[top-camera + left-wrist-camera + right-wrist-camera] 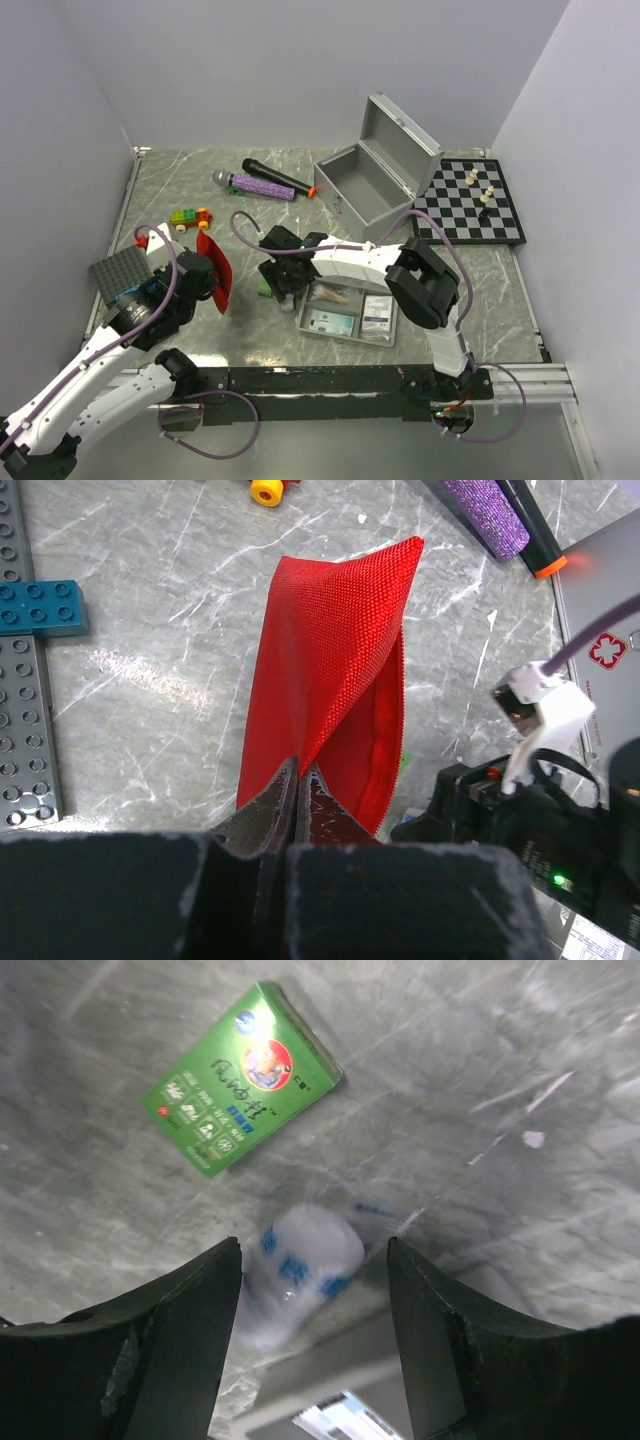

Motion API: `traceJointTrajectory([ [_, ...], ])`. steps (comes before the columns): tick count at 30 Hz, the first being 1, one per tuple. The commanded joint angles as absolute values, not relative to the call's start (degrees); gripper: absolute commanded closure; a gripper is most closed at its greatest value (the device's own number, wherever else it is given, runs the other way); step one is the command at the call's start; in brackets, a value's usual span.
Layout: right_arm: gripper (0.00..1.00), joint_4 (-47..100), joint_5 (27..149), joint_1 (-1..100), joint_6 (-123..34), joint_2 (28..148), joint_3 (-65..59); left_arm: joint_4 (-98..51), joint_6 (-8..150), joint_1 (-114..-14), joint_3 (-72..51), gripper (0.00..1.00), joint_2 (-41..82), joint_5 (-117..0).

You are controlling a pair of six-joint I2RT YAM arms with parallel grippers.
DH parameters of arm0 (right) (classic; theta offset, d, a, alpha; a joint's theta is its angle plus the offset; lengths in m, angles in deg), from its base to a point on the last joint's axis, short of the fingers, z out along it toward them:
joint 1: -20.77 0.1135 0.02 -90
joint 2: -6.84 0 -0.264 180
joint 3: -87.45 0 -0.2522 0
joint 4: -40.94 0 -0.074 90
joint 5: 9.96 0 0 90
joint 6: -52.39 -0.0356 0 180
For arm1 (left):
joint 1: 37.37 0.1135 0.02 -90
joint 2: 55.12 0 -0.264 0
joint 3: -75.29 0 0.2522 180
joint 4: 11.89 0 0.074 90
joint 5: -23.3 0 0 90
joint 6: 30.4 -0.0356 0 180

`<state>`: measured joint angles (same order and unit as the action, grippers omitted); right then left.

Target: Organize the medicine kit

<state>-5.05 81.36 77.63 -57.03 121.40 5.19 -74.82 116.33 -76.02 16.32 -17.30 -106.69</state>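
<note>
Grey marble desk (500, 290) holds the open silver case (365, 185) at the back and the grey tray (345, 338) near me. My left end effector (300, 780) is pinched shut on the red pouch (330, 660). My right end effector (315, 1250) is open, right over the small white packet (300, 1270). The packet lies long-ways along the gap between my fingers, just beside the tray.

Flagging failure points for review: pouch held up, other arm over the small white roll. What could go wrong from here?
The left gripper pinches the red pouch by one edge only, so it may slip. The open right gripper straddles the white wrapped roll lying close beside the grey tray; closing might catch the tray.
</note>
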Motion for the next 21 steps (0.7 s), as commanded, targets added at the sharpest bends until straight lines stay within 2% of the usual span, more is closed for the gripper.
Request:
traceJointTrajectory([
  [1,0.35,-5.6,82.4,78.0,-57.6,122.8,6.7,-72.8,117.1,-75.9,16.5,0.99,-18.1,-106.5],
  [5,0.42,-5.3,82.5,78.0,-58.0,122.9,5.8,-72.5,116.9,-75.8,16.6,0.99,-17.9,-106.5],
  [11,0.63,-4.2,81.0,78.0,-59.0,119.4,5.0,-72.1,116.6,-75.8,16.7,0.99,-17.7,-106.3],
  [16,0.69,-3.7,80.3,77.0,-60.4,112.8,5.2,-69.5,115.5,-75.9,16.9,0.99,-17.4,-104.2],
  [21,0.71,-1.1,81.4,76.3,-61.2,105.2,5.2,-63.2,112.4,-76.0,17.1,0.99,-15.1,-97.3],
])
